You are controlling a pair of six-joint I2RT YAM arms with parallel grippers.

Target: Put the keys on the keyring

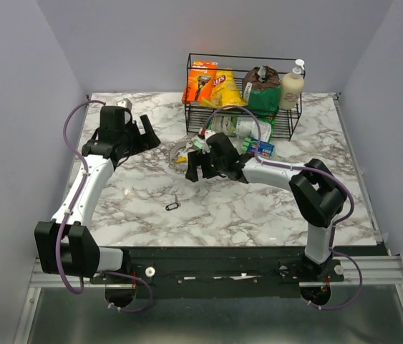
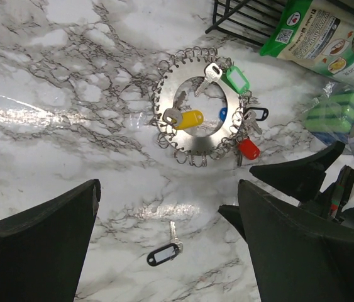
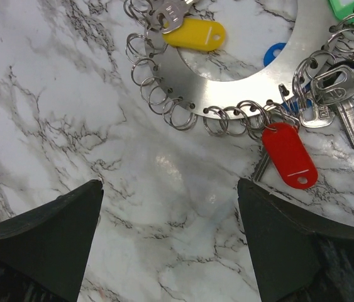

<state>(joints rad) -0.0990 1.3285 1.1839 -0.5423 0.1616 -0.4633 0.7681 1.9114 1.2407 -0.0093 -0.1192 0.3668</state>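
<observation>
The keyring (image 1: pixel 178 152) is a flat silver ring plate edged with several small split rings, lying mid-table. It shows in the left wrist view (image 2: pixel 197 142) and the right wrist view (image 3: pixel 239 94). Keys with yellow (image 3: pixel 194 33), red (image 3: pixel 290 154) and green (image 2: pixel 236 78) tags hang on it, and silver keys (image 3: pixel 331 88) too. A loose key with a black tag (image 1: pixel 172 206) lies apart on the marble (image 2: pixel 164 253). My left gripper (image 1: pixel 149 136) is open and empty, left of the keyring (image 2: pixel 167 185). My right gripper (image 1: pixel 197 172) is open and empty, just beside the keyring's near edge (image 3: pixel 169 184).
A black wire basket (image 1: pixel 293 122) stands at the back with snack bags and a lotion bottle (image 1: pixel 291 84). A green package (image 1: pixel 240 129) and green sponges (image 1: pixel 262 147) lie in front of it, close behind my right gripper.
</observation>
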